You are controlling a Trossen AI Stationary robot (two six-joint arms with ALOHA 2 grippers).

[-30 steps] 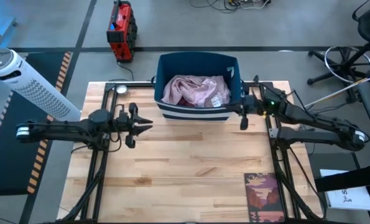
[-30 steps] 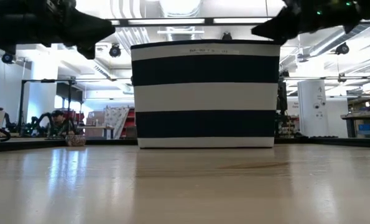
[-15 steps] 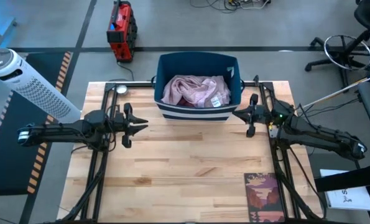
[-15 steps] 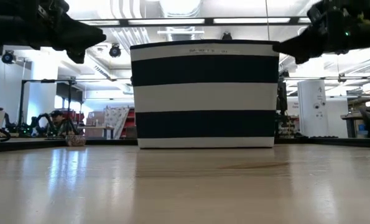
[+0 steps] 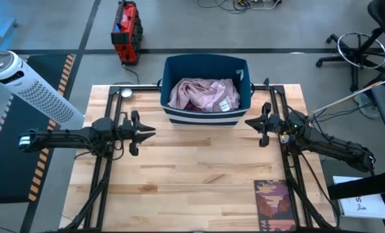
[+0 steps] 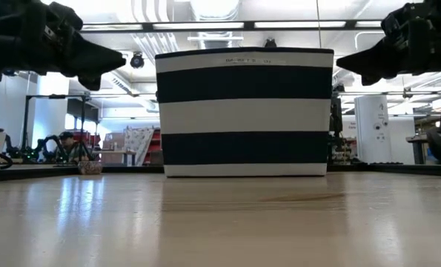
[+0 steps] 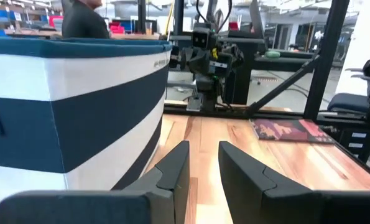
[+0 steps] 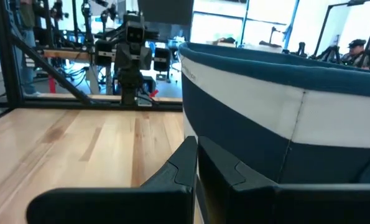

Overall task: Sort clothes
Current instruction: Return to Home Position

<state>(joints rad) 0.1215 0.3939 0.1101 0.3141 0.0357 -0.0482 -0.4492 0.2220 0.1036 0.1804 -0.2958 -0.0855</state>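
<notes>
At table's (image 5: pixel 192 168) twelve o'clock, clothes (image 5: pixel 202 94) lie in the bin (image 5: pixel 205 61). We note left gripper (image 5: pixel 147 131) at nine, slightly parted, empty; right gripper (image 5: pixel 252 122) at three, closed, empty. Homing step, we judge; next, park both.

**Strong overhead light, hard backlight at table height**

Ceiling strip lights (image 6: pixel 294 24) burned white in the low view; the left gripper (image 6: pixel 115 59) and right gripper (image 6: pixel 345 64) stood against them as black silhouettes; the wooden table (image 6: pixel 220 222) carried a pale sheen; from above the light fell evenly, with faint shadows; a bright backdrop (image 8: pixel 217 25) glared in the right wrist view.
</notes>
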